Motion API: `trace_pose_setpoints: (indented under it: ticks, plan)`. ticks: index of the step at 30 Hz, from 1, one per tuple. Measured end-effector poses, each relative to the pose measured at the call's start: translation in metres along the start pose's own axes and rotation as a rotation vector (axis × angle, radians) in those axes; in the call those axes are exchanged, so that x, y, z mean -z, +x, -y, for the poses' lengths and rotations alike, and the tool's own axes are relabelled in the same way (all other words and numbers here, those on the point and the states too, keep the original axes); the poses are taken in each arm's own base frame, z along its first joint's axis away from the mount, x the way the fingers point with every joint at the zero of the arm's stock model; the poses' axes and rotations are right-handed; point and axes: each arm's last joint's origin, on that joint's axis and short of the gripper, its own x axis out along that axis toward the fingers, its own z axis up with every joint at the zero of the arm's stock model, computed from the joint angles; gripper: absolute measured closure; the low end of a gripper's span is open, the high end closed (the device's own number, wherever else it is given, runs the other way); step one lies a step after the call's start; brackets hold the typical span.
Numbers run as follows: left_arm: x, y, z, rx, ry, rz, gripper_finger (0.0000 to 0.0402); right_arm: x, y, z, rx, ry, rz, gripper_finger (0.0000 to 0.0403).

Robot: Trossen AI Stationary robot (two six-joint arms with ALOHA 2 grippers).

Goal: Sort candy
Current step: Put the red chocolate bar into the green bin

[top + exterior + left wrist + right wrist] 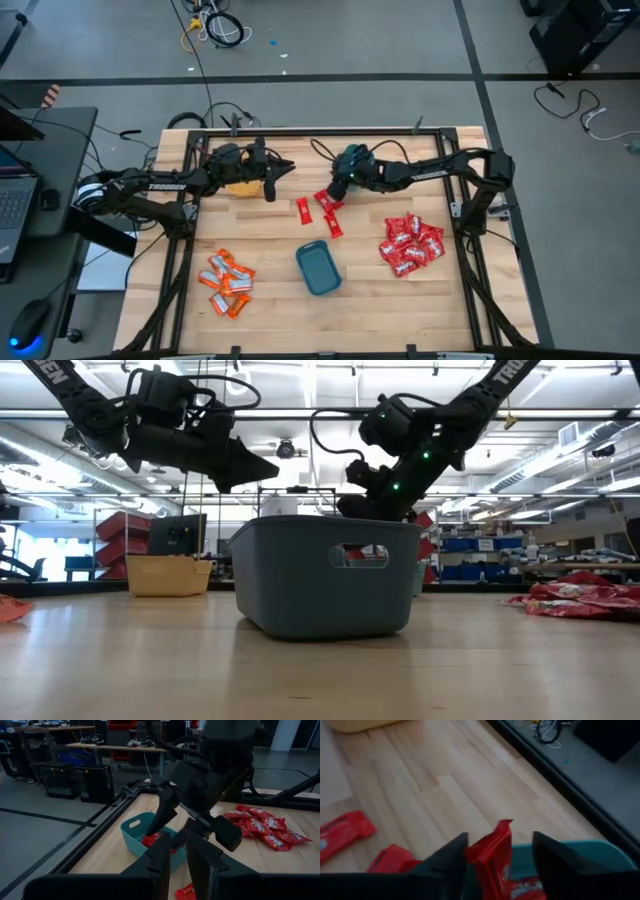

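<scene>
My right gripper (338, 188) hovers over a teal bin (131, 836) at the table's far side. It is open, with a red packet (492, 852) standing between its fingers. Red candy lies in that bin. My left gripper (272, 186) is slightly open and empty and hangs beside the yellow bin (241, 186), pointing toward the right arm. Three narrow red bars (327, 203) lie on the table near the right gripper. A heap of red packets with white marks (410, 245) lies to the right. Orange-and-white packets (226, 283) lie near left. My right gripper has the red packet upright between its open fingers, above the teal bin (580, 854). The packet's side (472, 855) lies against one finger (451, 857). A gap showing teal separates it from the other finger (555, 860). The packet's lower end is hidden by the gripper.
A second grey-blue bin (318, 268) stands at the table's near middle, empty as far as the high view shows. It fills the centre of the low view (325, 575). Bare wood lies between the bars and the orange pile. The black frame rail (300, 131) runs along the far edge.
</scene>
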Motion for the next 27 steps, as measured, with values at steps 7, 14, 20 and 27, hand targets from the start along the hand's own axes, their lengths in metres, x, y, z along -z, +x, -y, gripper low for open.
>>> trace_pose_setpoints:
  ticks: [7,14,20,27]
  plan:
    - [0.001,0.000,0.000,0.000,-0.002,-0.007,0.0341,-0.009,-0.010,0.010,0.012,0.027,0.023,0.0390]
    - [0.002,0.000,0.000,0.000,-0.007,-0.018,0.0341,-0.012,-0.007,0.036,-0.079,0.232,-0.033,0.0389]
    - [0.002,0.000,0.000,0.000,-0.007,-0.020,0.0341,-0.002,-0.003,0.051,-0.010,0.292,-0.132,0.0391]
    - [0.002,0.000,0.000,0.001,-0.008,-0.021,0.0341,0.008,-0.003,0.062,0.050,0.281,-0.235,0.0328]
